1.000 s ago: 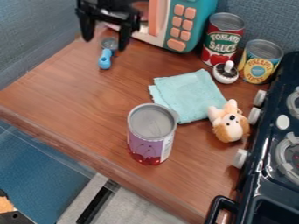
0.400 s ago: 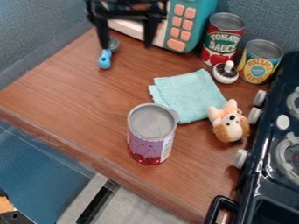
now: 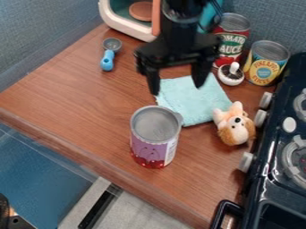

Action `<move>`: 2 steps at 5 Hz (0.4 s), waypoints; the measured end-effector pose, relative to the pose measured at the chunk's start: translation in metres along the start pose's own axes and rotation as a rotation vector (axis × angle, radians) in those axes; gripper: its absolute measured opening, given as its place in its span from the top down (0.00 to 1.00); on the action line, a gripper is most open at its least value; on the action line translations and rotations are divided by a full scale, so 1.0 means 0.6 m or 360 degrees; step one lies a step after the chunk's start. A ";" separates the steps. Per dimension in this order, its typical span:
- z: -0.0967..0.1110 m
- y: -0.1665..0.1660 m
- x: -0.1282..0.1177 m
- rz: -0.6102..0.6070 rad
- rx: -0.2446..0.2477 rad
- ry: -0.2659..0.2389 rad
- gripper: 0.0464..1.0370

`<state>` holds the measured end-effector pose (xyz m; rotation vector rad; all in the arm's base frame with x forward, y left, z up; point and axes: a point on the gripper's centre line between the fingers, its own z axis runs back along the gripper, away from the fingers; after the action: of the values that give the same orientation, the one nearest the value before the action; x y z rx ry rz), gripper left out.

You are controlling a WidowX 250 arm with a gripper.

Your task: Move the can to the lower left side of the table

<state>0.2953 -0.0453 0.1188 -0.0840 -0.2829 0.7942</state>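
My gripper [image 3: 177,86] hangs open above the teal cloth, its two fingers spread apart with nothing between them. Below it and slightly to the left, the can [image 3: 155,137] stands upright on the wooden table [image 3: 78,98], near the front edge. This can has a grey top and a purple label with red cherries along the bottom. The gripper and the can are apart.
A teal cloth [image 3: 197,99] and a plush dog [image 3: 234,124] lie right of the can. Behind are a tomato sauce can [image 3: 230,40], a pineapple can [image 3: 266,63], a mushroom-like toy [image 3: 231,74], a blue scoop [image 3: 108,60] and a toy microwave [image 3: 122,20]. A stove [image 3: 275,170] borders the right.
From the top left, the gripper has moved right and toward the camera, and now hangs over the cloth. The can and the other objects have stayed in place.
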 end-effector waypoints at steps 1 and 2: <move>-0.012 -0.032 -0.056 0.0041 0.0006 -0.0015 0.04; -0.010 -0.043 -0.081 0.0195 -0.0005 0.0012 0.04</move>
<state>0.2824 -0.0979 0.1073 -0.1084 -0.2735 0.9152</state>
